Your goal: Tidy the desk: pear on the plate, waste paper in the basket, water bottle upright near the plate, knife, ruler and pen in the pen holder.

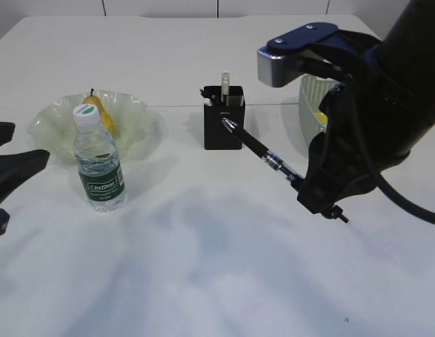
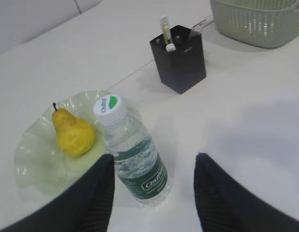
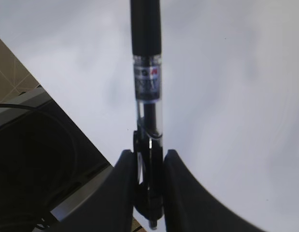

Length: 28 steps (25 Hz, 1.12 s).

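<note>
- The right pincer (image 3: pixel 148 193) is clamped on the clip end of the pen (image 1: pixel 263 149); in the right wrist view both dark fingers press the barrel from either side.
- The pen is held in the air, slanting up and leftward in the exterior view, its long axis running from the pincer at lower right toward the pen holder (image 1: pixel 224 126); its free end hangs well in front of the holder, higher than the rim.
- My judgement: the coming move turns on this line. The holder lies up and to the left of the right pincer, so the pen must be carried over to it and stood more upright before its end can go in.
- The right arm is far nearer the holder than the left.
- The pen has a matte black grip and a clear plastic middle with a printed band; the holder is a matte black square cup, already carrying a white stick-like item and something clear.
- The left pincer (image 2: pixel 151 193) stands apart, holding nothing, to the left of the water bottle (image 2: pixel 132 154).
- The bottle, clear ribbed plastic with a dark green label, stands upright, just beside the plate (image 2: pixel 28 154).
- The pear (image 2: pixel 72 135), smooth and yellow, lies on that ruffled translucent plate.
- The basket (image 2: pixel 258 21), sage-green and perforated, sits beyond the holder on the white desk (image 1: pixel 217 281).
</note>
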Available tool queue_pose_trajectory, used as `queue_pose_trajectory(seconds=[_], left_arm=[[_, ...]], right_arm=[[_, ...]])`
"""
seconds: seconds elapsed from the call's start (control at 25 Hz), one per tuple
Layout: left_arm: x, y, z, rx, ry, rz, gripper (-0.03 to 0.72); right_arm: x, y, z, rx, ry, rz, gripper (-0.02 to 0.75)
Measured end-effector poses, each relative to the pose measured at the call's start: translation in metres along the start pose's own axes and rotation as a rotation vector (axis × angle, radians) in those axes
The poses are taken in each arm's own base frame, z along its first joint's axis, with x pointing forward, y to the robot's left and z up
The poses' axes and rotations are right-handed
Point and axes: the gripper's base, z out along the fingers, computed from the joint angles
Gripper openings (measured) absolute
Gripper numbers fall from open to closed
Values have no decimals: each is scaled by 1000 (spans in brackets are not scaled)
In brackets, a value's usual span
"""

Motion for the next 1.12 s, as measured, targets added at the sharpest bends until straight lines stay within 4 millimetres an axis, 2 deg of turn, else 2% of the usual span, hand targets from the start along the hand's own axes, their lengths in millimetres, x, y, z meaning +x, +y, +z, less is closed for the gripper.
queue_pose_trajectory(seconds=[0.16, 0.44, 0.8, 1.12], left_arm=[[-6, -9, 0, 47, -63, 228, 374], [-22, -24, 4, 119, -311, 626, 374], [-11, -40, 31, 230, -362, 733, 374], [-6, -48, 43, 277, -425, 826, 374]], right_arm=[[0, 0, 0, 5, 2, -2, 105], [0, -1, 0, 6, 0, -2, 105], [-3, 1, 6, -30, 7, 14, 105], [-5, 6, 7, -97, -15, 42, 105]])
